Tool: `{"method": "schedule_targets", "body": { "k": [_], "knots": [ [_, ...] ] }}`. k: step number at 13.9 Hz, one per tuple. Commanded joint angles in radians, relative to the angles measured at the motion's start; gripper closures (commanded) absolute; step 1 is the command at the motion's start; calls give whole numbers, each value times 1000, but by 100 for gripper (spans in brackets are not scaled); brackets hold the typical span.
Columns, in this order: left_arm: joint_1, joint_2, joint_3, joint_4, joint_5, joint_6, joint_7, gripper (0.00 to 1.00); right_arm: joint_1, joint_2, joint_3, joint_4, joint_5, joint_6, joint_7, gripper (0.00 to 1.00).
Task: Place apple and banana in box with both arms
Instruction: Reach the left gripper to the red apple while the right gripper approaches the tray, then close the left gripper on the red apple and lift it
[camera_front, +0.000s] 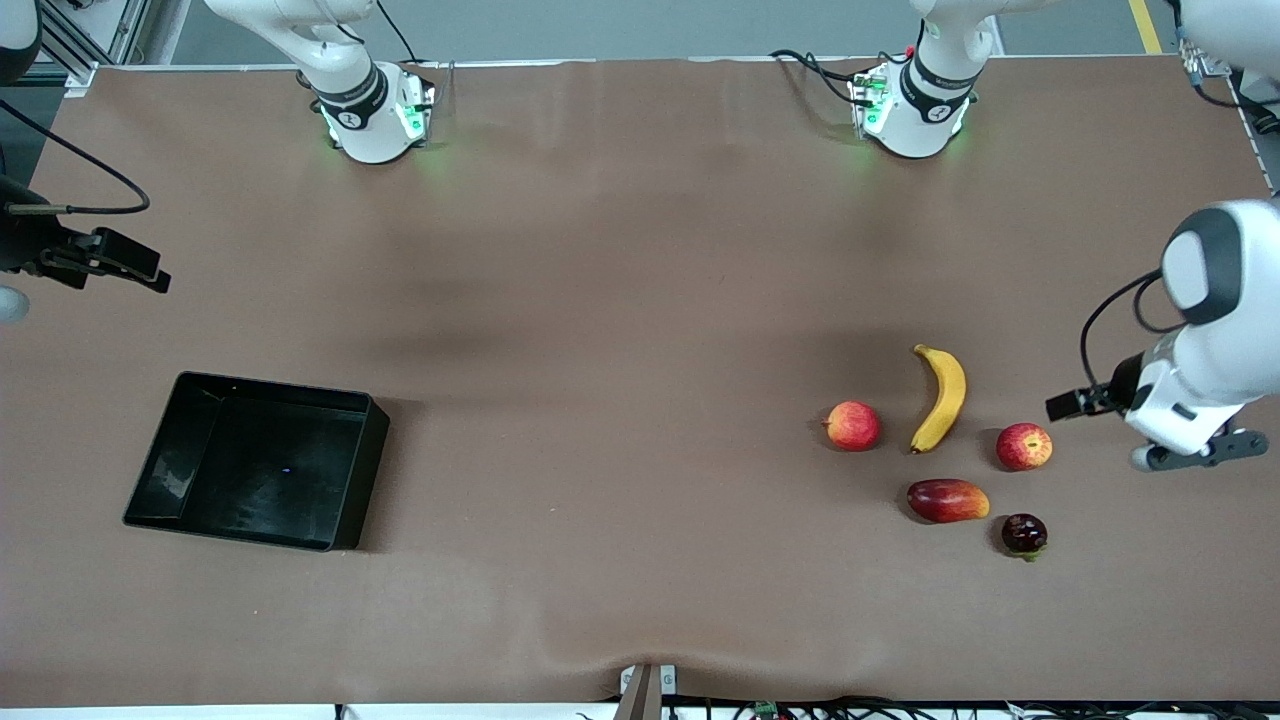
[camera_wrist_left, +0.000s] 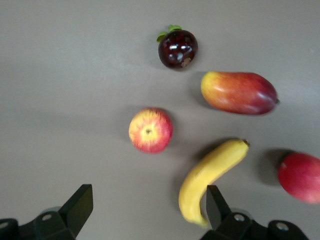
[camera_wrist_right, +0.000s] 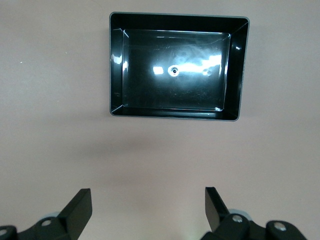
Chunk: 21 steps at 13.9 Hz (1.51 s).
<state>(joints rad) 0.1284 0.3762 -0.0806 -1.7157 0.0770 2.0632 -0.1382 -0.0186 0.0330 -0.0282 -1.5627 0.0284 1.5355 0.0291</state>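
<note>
Right arm's end of the table: the right gripper (camera_wrist_right: 147, 194) hangs in the air over the bare brown table cover (camera_front: 620, 300) at the table's edge, fingers spread wide and holding nothing. The box (camera_front: 255, 460), a shallow black tray with a glossy floor, sits on the cover nearer to the front camera than that gripper and has nothing in it. Toward the left arm's end lies a loose cluster of fruit, none of it touching. First comes a paler pinkish apple (camera_front: 853, 426), then the banana (camera_front: 940, 398) just beside it, lying on its side with its curve bowed toward the left arm's end. A red mango-like fruit (camera_front: 947, 500) lies nearer to the front camera than the banana. The apple (camera_front: 1024, 447), red with yellow streaks and its stem dimple facing up, rests beside the banana's lower tip. A dark glossy fruit with green leaves (camera_front: 1024, 535) lies nearer to the camera than the apple. The left gripper (camera_wrist_left: 148, 192) is raised over the table beside this cluster, fingers spread and gripping nothing.
</note>
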Motion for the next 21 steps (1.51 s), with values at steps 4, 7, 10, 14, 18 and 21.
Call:
{"method": "schedule_targets", "body": {
  "k": [4,7,10,14,18,21],
  "knots": [
    [31,144,-5,-25,20,194,6,0,32,22,7,4,-12,2,17,0],
    [43,197,-5,-39,73,267,9,0,48,36,7,3,-12,0,17,0],
    [54,216,-8,-41,75,276,6,0,52,50,7,3,-12,0,17,0],
    [56,231,-10,-42,75,278,11,0,46,67,7,3,-12,5,15,0],
    [56,245,-11,-42,73,276,11,0,62,77,7,3,-10,9,15,0],
    [54,245,-13,-42,73,276,12,50,62,81,7,3,-10,11,15,0]
  ]
}}
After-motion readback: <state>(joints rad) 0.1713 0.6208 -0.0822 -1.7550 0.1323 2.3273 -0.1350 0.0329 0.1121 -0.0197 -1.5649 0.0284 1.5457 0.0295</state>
